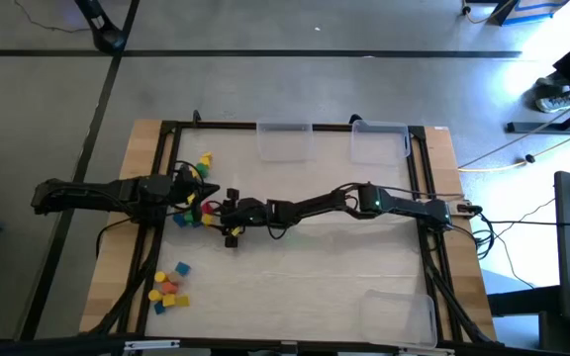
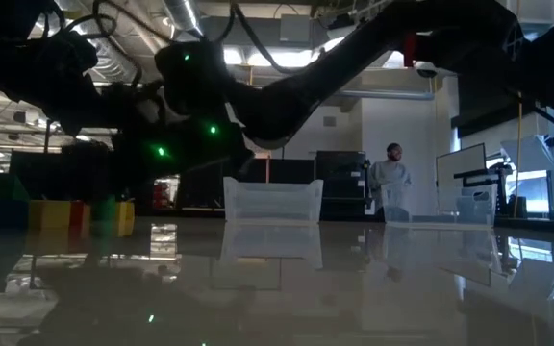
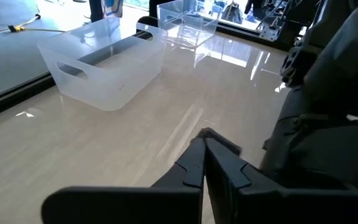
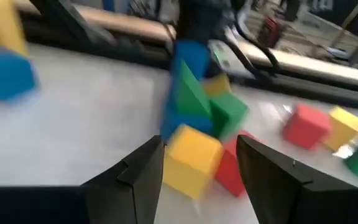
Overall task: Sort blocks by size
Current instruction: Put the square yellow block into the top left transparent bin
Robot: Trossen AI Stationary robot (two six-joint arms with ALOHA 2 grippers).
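Several small coloured blocks lie in a cluster at the table's left middle. A few more lie farther back, and a third group lies near the front left. My right gripper is open and low over the cluster, with a yellow block and a red block between its fingers. Green and blue blocks lie just beyond. My left gripper is shut and empty above the cluster's back edge. My right gripper has one finger right beside the yellow block's side. I cannot tell whether it touches the block. The block rests on the table. My left gripper touches nothing.
Two clear trays stand at the table's far edge, and a third stands at the near right. The table's middle and right are bare. A person stands in the room behind.
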